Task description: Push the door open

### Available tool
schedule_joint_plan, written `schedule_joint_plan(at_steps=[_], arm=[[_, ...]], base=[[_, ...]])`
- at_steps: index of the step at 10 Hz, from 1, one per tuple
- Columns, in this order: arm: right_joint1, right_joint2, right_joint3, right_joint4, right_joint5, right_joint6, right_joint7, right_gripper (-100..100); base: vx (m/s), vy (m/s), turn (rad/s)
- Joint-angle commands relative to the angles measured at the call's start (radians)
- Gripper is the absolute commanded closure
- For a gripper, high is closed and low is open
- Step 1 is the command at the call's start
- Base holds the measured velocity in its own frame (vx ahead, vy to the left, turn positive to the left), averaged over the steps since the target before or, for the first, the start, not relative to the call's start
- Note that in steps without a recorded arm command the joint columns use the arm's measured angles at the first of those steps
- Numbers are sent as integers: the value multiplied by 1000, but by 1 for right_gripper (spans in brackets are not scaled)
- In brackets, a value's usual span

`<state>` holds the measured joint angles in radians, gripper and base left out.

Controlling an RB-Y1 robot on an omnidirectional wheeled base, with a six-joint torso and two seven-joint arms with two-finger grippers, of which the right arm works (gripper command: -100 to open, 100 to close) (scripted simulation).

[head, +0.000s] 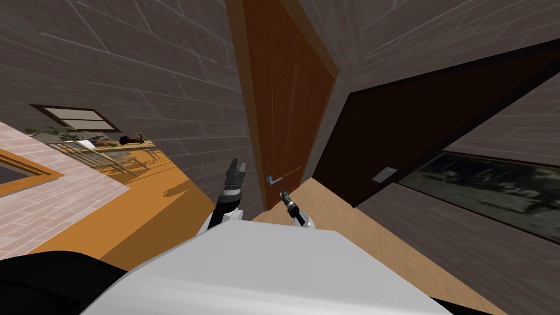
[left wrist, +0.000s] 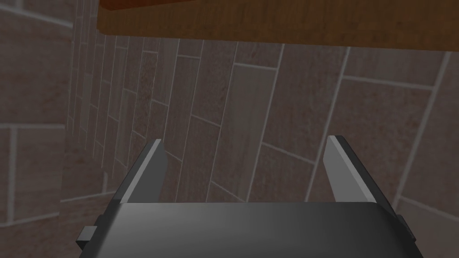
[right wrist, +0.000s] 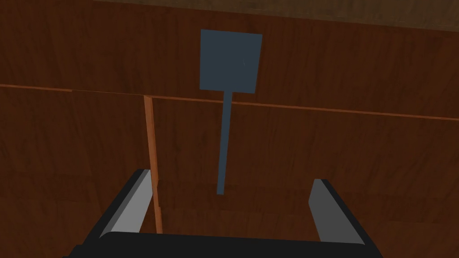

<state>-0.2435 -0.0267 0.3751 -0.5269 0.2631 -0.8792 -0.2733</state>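
Observation:
A reddish-brown panelled door stands in a lighter wood frame, straight ahead of me. Its grey lever handle sits low on the door, with a square plate and a thin lever in the right wrist view. My right gripper is just below and right of the handle, open, its fingers either side of the lever's tip, close to the door face. My left gripper is open, raised left of the door and facing the tiled wall beside the frame.
A very dark framed panel lies flat in the wall to the right, with a grey plate on it. Grey tiled walls close in on both sides. A pale wood floor runs right; an orange floor with a railing lies left.

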Motion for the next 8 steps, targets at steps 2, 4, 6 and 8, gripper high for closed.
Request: schedule_joint_plan(at_steps=[2,4,6,8], arm=[[2,-13,-5,1,-3,4,12,-100],[3,1,-10,4,-6,7,23,-100],[3,35,-15,6,-8,10,32,-100],[3,24,-13,5,-7,9,29,100]], base=[[173,113,27],[199,120,34],[169,101,28],[13,7,-1]])
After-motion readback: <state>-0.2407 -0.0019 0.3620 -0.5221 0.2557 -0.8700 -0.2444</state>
